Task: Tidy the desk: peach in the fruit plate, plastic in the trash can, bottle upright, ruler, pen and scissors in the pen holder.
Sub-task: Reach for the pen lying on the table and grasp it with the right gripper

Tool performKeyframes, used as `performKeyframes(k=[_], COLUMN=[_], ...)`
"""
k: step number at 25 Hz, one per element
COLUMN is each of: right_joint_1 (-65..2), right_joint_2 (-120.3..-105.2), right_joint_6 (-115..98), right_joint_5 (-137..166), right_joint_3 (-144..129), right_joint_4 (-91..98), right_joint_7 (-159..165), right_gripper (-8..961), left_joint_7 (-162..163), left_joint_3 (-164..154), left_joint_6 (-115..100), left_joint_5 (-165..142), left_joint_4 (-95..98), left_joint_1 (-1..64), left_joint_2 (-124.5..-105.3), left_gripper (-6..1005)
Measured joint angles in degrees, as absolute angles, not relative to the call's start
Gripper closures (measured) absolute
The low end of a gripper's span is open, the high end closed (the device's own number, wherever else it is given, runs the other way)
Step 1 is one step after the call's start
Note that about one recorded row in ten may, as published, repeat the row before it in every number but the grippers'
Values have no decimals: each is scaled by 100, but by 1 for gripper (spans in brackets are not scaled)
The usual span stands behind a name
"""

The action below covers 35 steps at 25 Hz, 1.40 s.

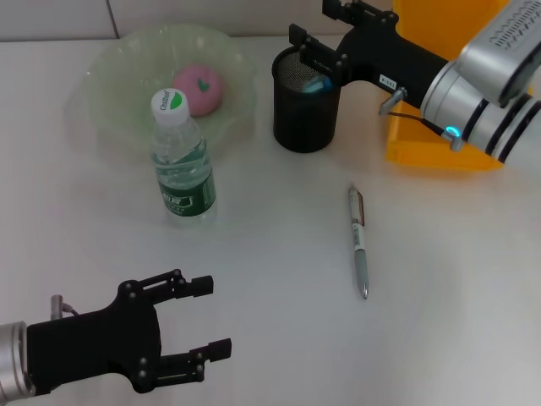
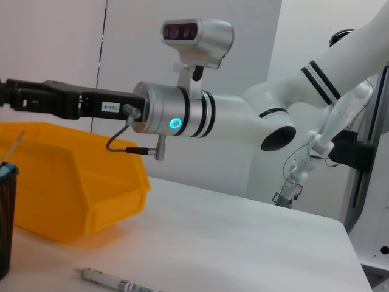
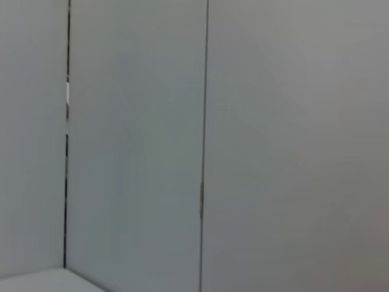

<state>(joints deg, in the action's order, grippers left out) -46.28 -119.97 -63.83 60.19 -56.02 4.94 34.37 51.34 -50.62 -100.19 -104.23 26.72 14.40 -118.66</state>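
We saw the bottle [image 1: 182, 161] upright before the fruit plate [image 1: 110, 72] holding the peach [image 1: 199, 89], and the yellow bin [image 1: 439, 127] behind our right arm. Our right gripper [image 1: 325, 34] hung with fingers spread above the pen holder [image 1: 306, 101], while the pen [image 1: 359, 241] lay on the table well apart from it. Our left gripper [image 1: 211, 317] rested wide open at the near edge.

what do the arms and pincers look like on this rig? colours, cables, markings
Both pincers are matte black with two parallel fingers: the left pincer on a silver wrist, the right pincer on a long black body with a small white label. The right arm is silver and white with black bands, a lit cyan ring, a thin black cable looping from the wrist, and a camera mounted on top.
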Motion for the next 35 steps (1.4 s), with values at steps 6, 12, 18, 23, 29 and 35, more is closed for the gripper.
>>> performKeyframes(k=[6, 12, 18, 23, 29, 35], right_joint_1=[-4069, -2862, -2825, -3674, -3883, -4003], right_joint_2=[-11990, -11926, -11920, -11921, -11955, -11995], right_joint_6=[-7350, -7580, -8552, -10164, -10124, -9537], right_joint_5=[6021, 6916, 11884, 14197, 15032, 14970], right_joint_3=[-5607, -6065, -6105, -6528, -7571, -7998], right_joint_4=[1231, 4379, 9038, 9866, 9458, 8340], right_joint_7=[4372, 8080, 13766, 15970, 16814, 16925], right_gripper=[346, 267, 126, 129, 131, 130], left_joint_7=[5133, 5133, 5185, 5162, 5136, 5133], left_joint_3=[-5063, -5062, -5075, -5080, -5080, -5080], left_joint_6=[-10020, -10028, -10082, -10100, -10070, -10092], left_joint_5=[-10424, -10425, -10424, -10424, -10424, -10424], left_joint_4=[2672, 2672, 2694, 2686, 2675, 2683], left_joint_1=[1461, 1459, 1471, 1516, 1571, 1606], left_joint_2=[-11859, -11856, -11855, -11857, -11857, -11854], left_gripper=[218, 218, 219, 219, 219, 219])
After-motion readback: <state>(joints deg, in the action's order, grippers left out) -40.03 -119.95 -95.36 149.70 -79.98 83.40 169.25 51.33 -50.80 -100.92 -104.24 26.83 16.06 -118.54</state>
